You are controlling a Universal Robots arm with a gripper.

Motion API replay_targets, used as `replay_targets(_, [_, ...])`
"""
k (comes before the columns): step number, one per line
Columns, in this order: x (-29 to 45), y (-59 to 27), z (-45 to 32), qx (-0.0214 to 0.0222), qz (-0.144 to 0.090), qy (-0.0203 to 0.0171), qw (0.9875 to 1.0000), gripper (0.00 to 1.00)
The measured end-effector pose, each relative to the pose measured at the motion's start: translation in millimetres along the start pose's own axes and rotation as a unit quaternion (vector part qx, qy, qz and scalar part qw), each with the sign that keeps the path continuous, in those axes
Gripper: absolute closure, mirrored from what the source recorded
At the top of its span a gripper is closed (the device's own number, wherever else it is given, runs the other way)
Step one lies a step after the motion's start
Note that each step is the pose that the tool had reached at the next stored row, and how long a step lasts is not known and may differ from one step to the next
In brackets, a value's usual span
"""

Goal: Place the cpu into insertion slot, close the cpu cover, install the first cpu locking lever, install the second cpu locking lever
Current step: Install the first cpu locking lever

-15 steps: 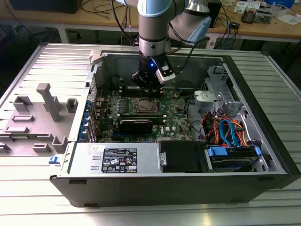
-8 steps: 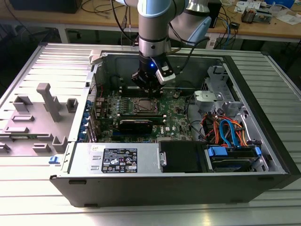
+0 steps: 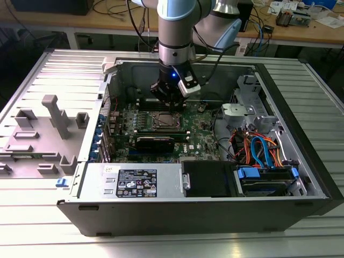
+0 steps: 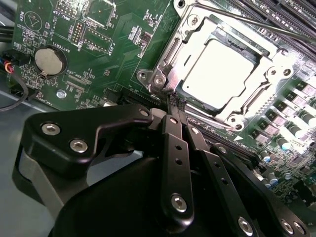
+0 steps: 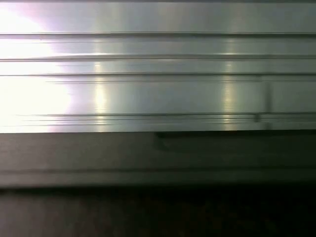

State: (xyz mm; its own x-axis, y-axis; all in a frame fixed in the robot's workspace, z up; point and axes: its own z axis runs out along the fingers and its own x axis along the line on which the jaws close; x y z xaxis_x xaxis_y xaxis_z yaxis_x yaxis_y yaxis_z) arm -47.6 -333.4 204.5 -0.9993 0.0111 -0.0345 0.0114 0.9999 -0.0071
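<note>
The pincer (image 4: 174, 101) is hanging w/ its 2 fingers pressed together, clenched and gripping nothing I can see, tips sitting right at the corner of the cpu cover (image 4: 266, 61) in the second wrist view. The cpu (image 4: 219, 74) is lying flat in the insertion slot (image 3: 165, 120), silver top showing thru the cover's square window, so the cover is looking closed already. A thin wire locking lever (image 4: 237, 17) is running along the far side of the socket; can't tell if it's latched. In the exterior view the arm is reaching down into the open PC case (image 3: 279, 212), over the green motherboard (image 4: 44, 84). Handling guess: lever is prob a stiff, springy steel wire, slick & thin, best pushed near its free end. The chip & socket pins are prob fragile, so avoid pressing on them.
</note>
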Motion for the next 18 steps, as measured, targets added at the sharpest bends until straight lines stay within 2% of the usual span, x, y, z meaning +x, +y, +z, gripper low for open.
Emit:
replay_targets(8, [-0.3, 0.0, 2.5, -0.0002, 0.000, -0.0001, 1.0000, 0.89])
replay_targets(18, [-0.7, 0.0, -5.2, -0.0003, 0.000, -0.0002, 1.0000, 0.89])
